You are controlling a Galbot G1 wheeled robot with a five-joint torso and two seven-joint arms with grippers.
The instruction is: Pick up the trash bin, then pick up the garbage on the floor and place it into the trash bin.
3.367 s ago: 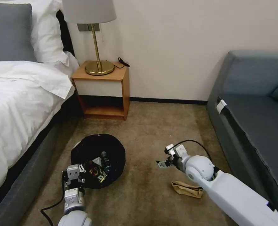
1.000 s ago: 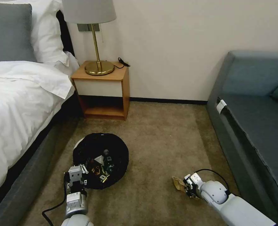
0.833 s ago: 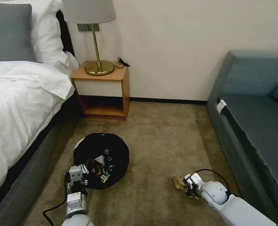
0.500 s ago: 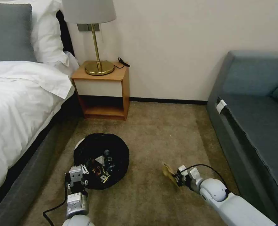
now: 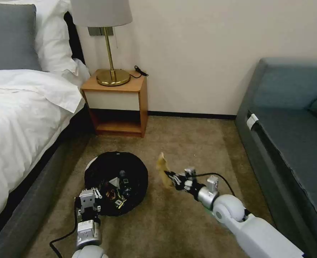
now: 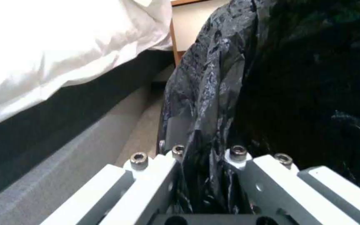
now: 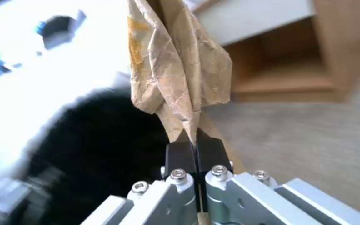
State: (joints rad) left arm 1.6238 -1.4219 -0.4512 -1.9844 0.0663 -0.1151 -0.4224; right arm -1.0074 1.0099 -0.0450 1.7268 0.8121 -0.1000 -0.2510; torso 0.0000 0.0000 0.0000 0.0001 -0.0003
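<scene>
R gripper point(image 5: 171, 178) is now lifting the crumpled brown paper bag point(image 5: 163, 169) off the carpet, where it lay approx. 1 s ago, and is swinging it toward the trash bin point(image 5: 116, 182). R fingers point(image 7: 207, 150) are pinched fully shut on the bag's edge. L gripper point(image 5: 87, 206) is still clamping the bin rim and black liner point(image 6: 213, 103), holding the bin near the bed. Other litter is already in the bin; judged: last piece en route.

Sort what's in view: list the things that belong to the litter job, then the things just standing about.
Job:
- trash bin, black-lined, litter inside, rim gripped by left gripper
- brown paper bag, pinched in right gripper, beside the bin, off the carpet

Standing about:
- bed
- nightstand
- lamp
- sofa
</scene>
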